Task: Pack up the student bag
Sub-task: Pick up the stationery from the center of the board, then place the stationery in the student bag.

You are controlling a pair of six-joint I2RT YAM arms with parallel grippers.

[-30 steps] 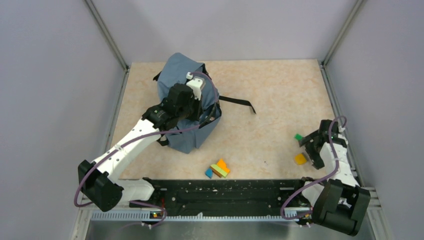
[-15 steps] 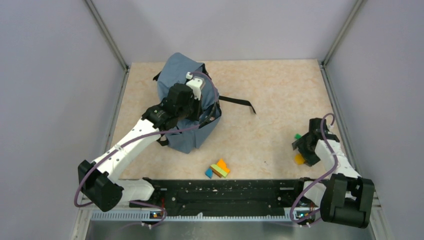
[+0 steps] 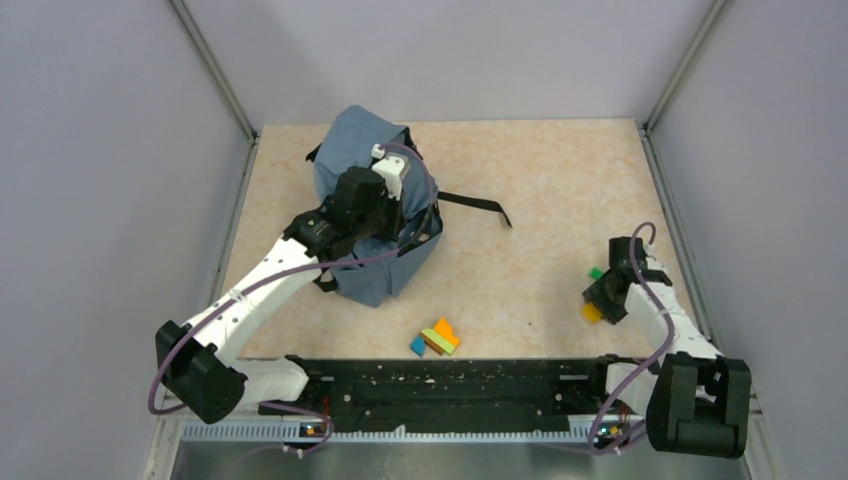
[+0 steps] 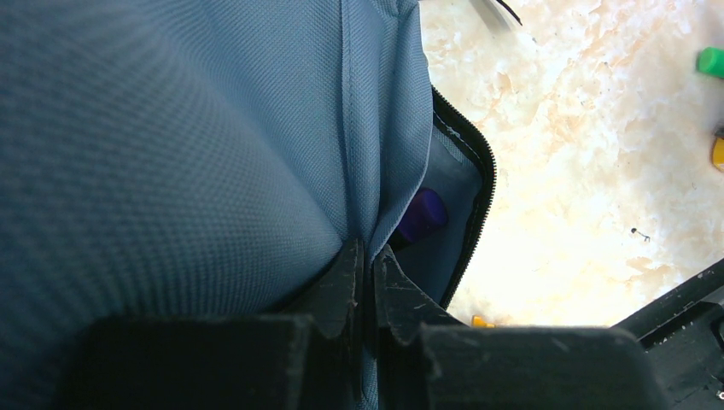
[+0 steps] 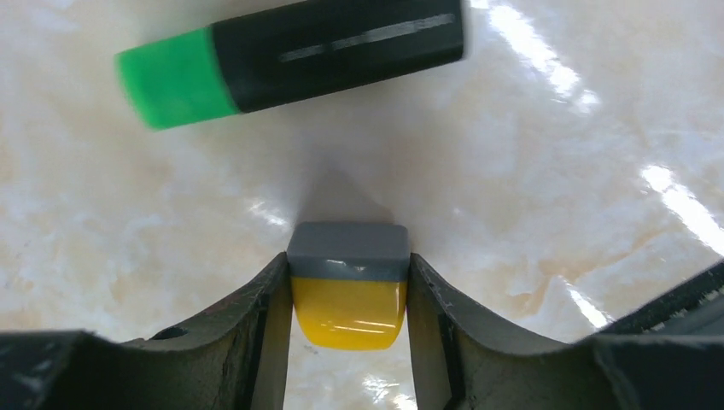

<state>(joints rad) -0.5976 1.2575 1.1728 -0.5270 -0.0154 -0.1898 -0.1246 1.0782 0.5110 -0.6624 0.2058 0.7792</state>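
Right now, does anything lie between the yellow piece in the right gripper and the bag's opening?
Nothing visible blocks it. Bare table lies between the yellow piece in the right gripper and the student bag; its black strap trails farther back, the coloured blocks sit nearer. The left gripper pinches the bag's fabric.

Bright even light; glare streaks the tabletop (image 5: 546,77); student bag (image 4: 171,154) blurred up close.

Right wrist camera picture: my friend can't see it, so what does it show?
The right pincer grips a small yellow block with a grey end from both sides. Just beyond it, a black marker with a green cap lies on the shiny beige table.
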